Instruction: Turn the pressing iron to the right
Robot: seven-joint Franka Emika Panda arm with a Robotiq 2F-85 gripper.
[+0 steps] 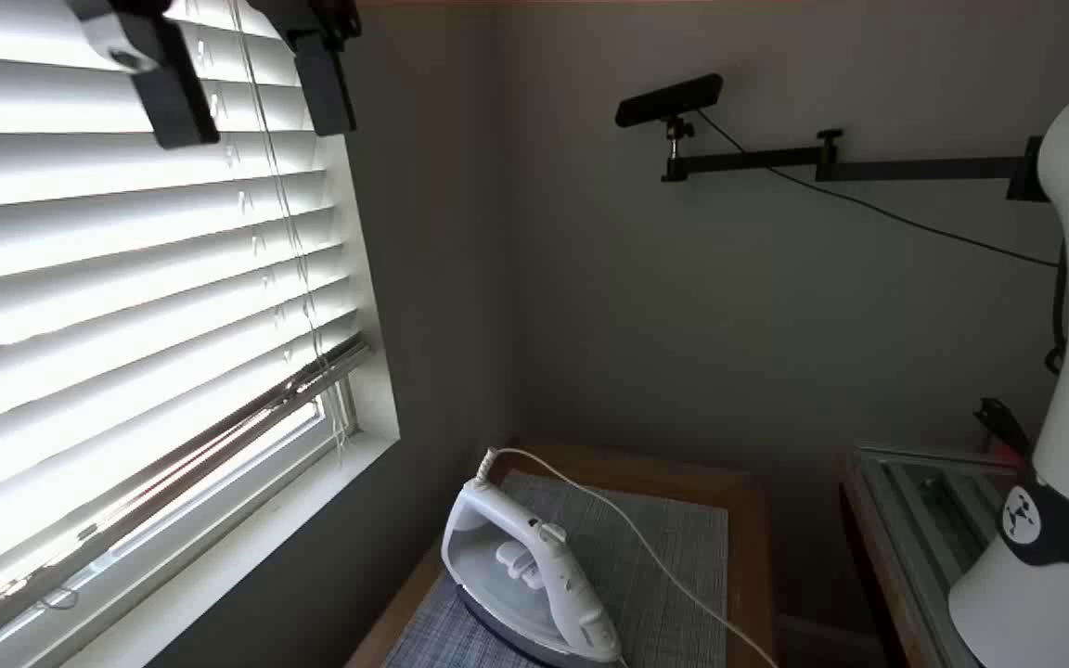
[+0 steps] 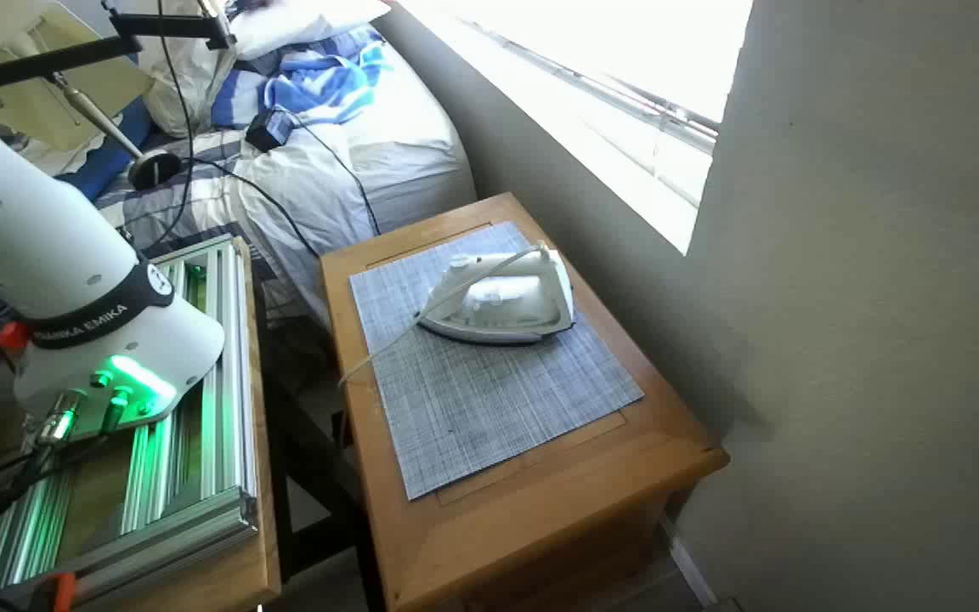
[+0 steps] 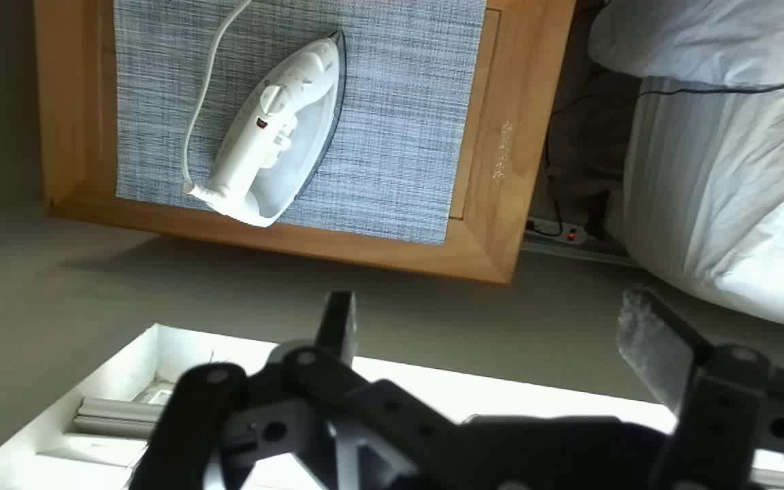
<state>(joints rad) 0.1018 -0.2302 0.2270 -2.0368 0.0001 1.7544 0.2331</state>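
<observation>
Lying flat on its soleplate, the white pressing iron (image 3: 273, 136) rests on the grey woven mat (image 2: 489, 408) that covers part of the wooden table (image 2: 523, 510). Heel at the mat's window-side edge. Pointed nose directed toward the edge facing the robot arm (image 2: 73, 246), angled somewhat to the corner nearest the bed (image 2: 404, 144); it stops short of that edge. Along the mat's length, the iron lies between the bed-side edge and the opposite one, apart from both. Cord (image 3: 209, 68) leaves the heel, passes along the flank away from the bed, reaches the table's robot-side edge.

Gripper (image 3: 491, 306): jaws spread wide, fingers (image 3: 661, 354) well apart, wall (image 1: 729, 325) and white window sill (image 1: 236, 557) showing through the gap in the wrist view.

Iron relative to gripper: well apart. In the wrist view it appears beyond the fingertips, past the table's window-side edge, heel nearer the gripper than the nose, offset from the gap toward the finger farther from the bed. In an exterior view the gripper hangs at the top, in front of the window blinds (image 1: 126, 260); iron at the bottom, well below.
</observation>
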